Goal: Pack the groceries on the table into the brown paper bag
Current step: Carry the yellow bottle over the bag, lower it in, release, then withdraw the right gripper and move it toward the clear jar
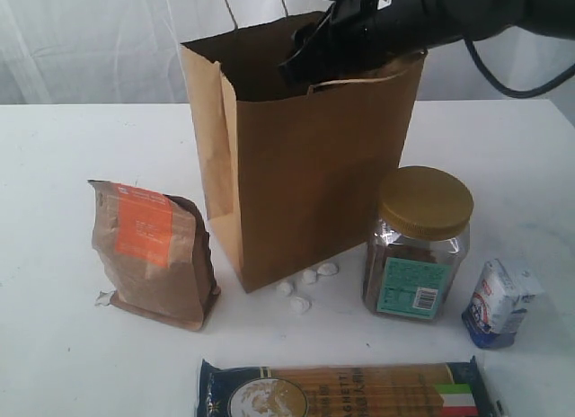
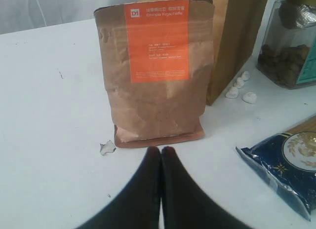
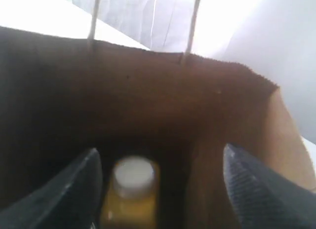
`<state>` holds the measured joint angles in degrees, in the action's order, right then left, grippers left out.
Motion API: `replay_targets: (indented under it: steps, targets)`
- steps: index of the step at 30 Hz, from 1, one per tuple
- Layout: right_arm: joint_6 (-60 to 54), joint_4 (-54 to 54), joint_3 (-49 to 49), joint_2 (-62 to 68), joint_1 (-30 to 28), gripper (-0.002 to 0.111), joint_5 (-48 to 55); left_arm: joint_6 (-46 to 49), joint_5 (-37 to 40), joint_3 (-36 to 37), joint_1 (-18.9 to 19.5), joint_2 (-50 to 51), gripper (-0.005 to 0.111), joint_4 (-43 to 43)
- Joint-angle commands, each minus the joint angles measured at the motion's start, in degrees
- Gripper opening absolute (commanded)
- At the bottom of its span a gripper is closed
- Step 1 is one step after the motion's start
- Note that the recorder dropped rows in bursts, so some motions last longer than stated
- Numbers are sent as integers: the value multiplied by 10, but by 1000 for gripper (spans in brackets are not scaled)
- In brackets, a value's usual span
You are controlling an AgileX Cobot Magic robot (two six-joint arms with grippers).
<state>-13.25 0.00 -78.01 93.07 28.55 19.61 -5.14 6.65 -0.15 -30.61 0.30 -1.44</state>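
Observation:
The brown paper bag stands upright mid-table. My right gripper reaches down into its mouth. Inside, the gripper is open, and the yellow white-capped bottle stands below between the fingers, clear of the far finger. The kraft pouch with orange label stands left of the bag. My left gripper is shut and empty, held well above the table, back from the pouch. The gold-lidded jar, blue-white packet and spaghetti pack sit on the table.
Small white pebble-like bits lie at the bag's front corner. A torn white scrap lies by the pouch base. The bag's cord handles rise at the far rim. The spaghetti pack lies ahead to the right and well below my left gripper.

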Motion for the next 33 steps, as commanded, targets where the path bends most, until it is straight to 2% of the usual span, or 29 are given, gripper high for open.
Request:
replay_targets:
  steps: [1,14,20,25,33]
  targets:
    - [-5,4,-2,-12,0,67,-3,0,0,1,3,-3,0,-3]
    - [1,4,-1,-47,0,67,41,0,0,1,3,-3,0,-3]
    - [2,4,-1,-92,0,66,13,0,0,1,3,-3,0,-3]
    - [6,4,3,-141,0,63,37,0,0,1,3,-3,0,-3]
    - [21,0,96,-287,-13,63,47,0,0,1,3,-3,0,-3]
